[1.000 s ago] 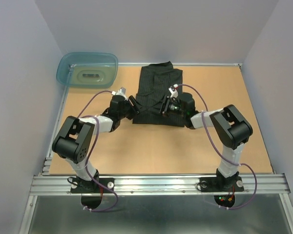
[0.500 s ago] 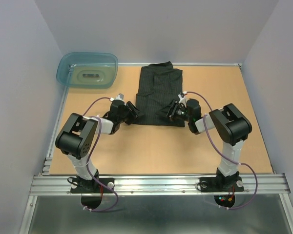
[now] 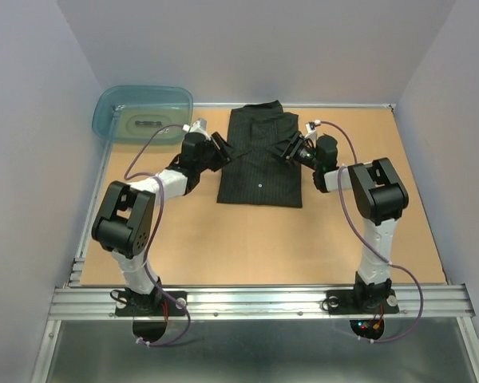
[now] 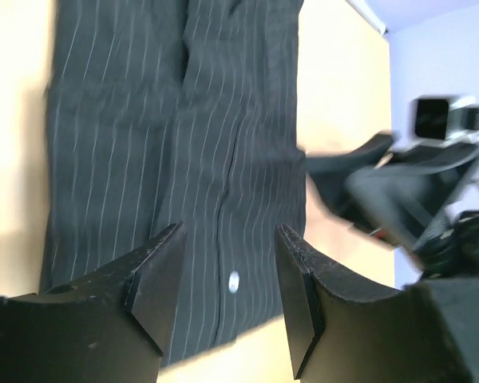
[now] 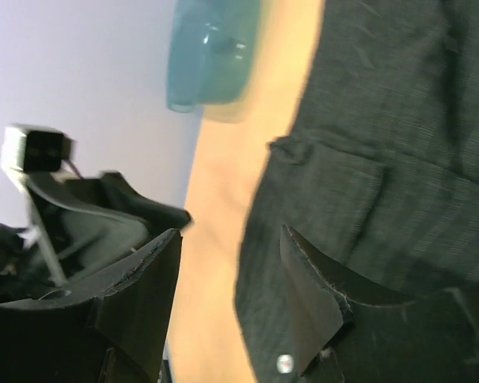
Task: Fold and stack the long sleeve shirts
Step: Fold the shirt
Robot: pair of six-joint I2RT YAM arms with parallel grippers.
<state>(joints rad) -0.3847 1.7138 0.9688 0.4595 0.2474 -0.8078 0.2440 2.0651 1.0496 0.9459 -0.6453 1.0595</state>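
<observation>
L gripper (image 3: 220, 149) and R gripper (image 3: 289, 149) flank a folded black pinstripe shirt (image 3: 259, 167) at far-centre of table (image 3: 223, 239), jaws part-open, both empty. Risk, by the look of it: a pinch catching only the top layer would pull the fold apart. Sleeves are out of sight; fingertip-to-cloth contact can't be told from above; wrist views blur.

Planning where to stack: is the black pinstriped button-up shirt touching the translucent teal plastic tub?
Apart. The top external view shows a strip of bare tan tabletop between the black pinstriped button-up shirt and the translucent teal plastic tub.
</observation>
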